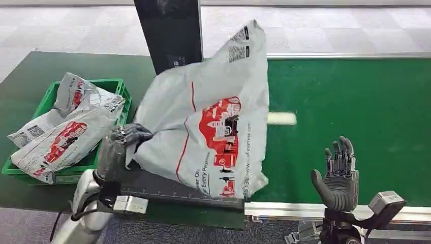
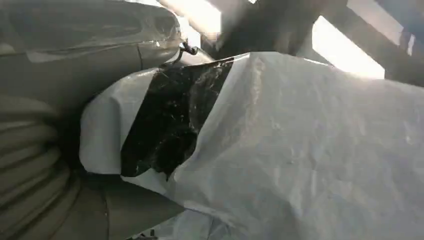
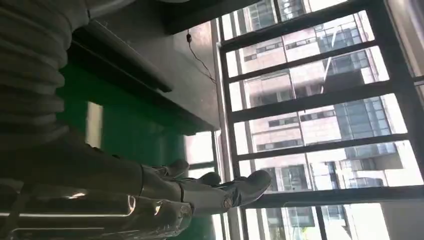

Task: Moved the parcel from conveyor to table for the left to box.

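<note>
The left hand (image 1: 123,140) grips the near-left edge of the parcel (image 1: 208,122), a large white mailer bag with red print. The parcel is raised and tilted, spanning the junction of the dark table (image 1: 30,81) and the green conveyor (image 1: 356,101). A green crate (image 1: 120,86) containing two similar bags lies just left of it. The right hand (image 1: 338,175) is released, fingers spread upward, over the conveyor's near edge, well apart from the parcel.

White red-printed parcel (image 1: 203,122) upright, seemingly over table edge (image 1: 30,76)
</note>
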`<state>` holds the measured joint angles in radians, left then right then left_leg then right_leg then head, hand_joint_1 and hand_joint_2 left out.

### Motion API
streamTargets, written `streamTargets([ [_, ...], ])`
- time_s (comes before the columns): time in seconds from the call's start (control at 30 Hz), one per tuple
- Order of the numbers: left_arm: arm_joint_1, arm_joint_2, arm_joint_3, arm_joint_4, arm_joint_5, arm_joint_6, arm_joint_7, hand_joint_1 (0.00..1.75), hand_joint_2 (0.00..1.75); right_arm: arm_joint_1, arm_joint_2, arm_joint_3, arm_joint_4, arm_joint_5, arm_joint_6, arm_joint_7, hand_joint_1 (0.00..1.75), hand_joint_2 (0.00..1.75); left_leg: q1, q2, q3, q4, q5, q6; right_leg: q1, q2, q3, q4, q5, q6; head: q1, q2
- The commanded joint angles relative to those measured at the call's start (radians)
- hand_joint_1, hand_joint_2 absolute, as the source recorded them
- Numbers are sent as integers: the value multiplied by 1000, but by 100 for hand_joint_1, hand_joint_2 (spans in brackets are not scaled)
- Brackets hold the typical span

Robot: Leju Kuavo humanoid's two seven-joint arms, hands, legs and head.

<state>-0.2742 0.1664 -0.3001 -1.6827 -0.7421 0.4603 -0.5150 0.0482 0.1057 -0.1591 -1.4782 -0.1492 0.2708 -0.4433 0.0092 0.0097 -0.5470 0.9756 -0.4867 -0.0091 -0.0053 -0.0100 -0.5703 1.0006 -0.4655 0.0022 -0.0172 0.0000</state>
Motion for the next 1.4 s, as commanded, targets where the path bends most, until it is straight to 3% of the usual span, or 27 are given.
streamTargets([
  [0.03,-203,105,289,177,-131,159,48,175,175,-43,-14,42,85,-12,-25,-8,0,175,1,2,1,-1,1,-1,1,3,0,0,1,-1,-1,0],
  [0.17,-230,156,352,315,-137,200,68,175,175,-53,-27,56,99,-16,-28,-8,0,175,1,3,3,-1,0,-1,1,3,1,0,1,-1,-1,0],
  [0.33,-226,161,372,352,-134,218,66,175,175,-65,-31,63,109,-19,-29,-6,0,175,1,2,2,-1,1,0,1,2,1,-1,1,0,-1,0],
  [0.53,-299,169,524,537,-539,238,151,175,175,-99,-45,91,147,-24,-34,-8,0,175,1,3,2,-1,1,0,1,4,0,-1,1,-1,0,0],
  [0.7,-379,182,503,748,-695,238,271,175,175,-108,-60,101,150,-35,-37,-10,0,175,1,-1,1,-2,2,-1,1,-1,0,-1,1,-1,0,0],
  [0.83,-434,234,474,959,-731,213,365,175,175,-106,-63,101,143,-39,-37,-9,0,175,1,0,2,-2,2,-1,1,1,1,-1,1,0,0,0],
  [1.37,-434,256,467,970,-751,118,435,175,175,-114,-54,101,142,-38,-31,-2,0,175,1,0,-1,0,1,-1,1,1,-2,0,0,0,0,0],
  [1.4,-438,253,472,970,-742,107,438,0,175,-112,-55,100,141,-37,-31,-1,0,175,1,0,-1,-1,2,-1,1,1,-1,0,1,0,0,0],
])
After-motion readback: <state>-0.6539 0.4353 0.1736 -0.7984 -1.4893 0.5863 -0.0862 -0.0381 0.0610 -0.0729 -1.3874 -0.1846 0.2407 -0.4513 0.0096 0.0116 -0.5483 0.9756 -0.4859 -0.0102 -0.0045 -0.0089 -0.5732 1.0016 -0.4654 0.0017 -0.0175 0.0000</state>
